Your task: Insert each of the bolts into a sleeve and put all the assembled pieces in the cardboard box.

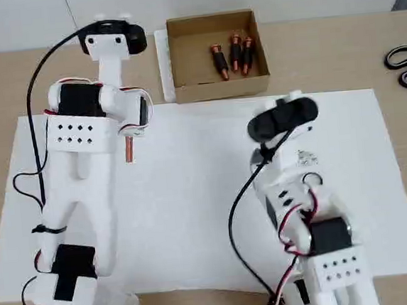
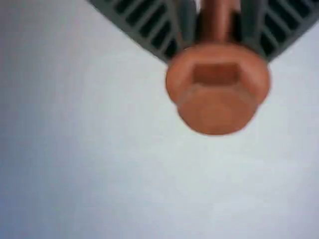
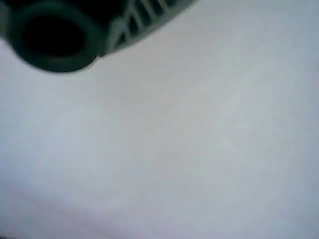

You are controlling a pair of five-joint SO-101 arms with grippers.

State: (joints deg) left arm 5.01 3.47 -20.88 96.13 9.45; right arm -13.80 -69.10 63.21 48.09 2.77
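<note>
My left gripper (image 1: 128, 139) is shut on an orange bolt (image 1: 128, 150), held above the white sheet left of the centre. In the left wrist view the bolt's round head (image 2: 218, 89) faces the camera, with the shank between grey ribbed fingers (image 2: 149, 25). My right gripper (image 1: 280, 119) is right of the centre, below the cardboard box (image 1: 184, 91). It is shut on a dark tubular sleeve (image 3: 50, 37), whose open end shows beside a ribbed finger (image 3: 139, 17). Three orange and dark assembled pieces (image 1: 234, 55) lie inside the box.
A white sheet (image 1: 195, 217) covers most of the wooden table. Black scissors (image 1: 406, 63) lie at the far right edge. A white strip (image 1: 161, 63) rests against the box's left side. Cables trail from both arms.
</note>
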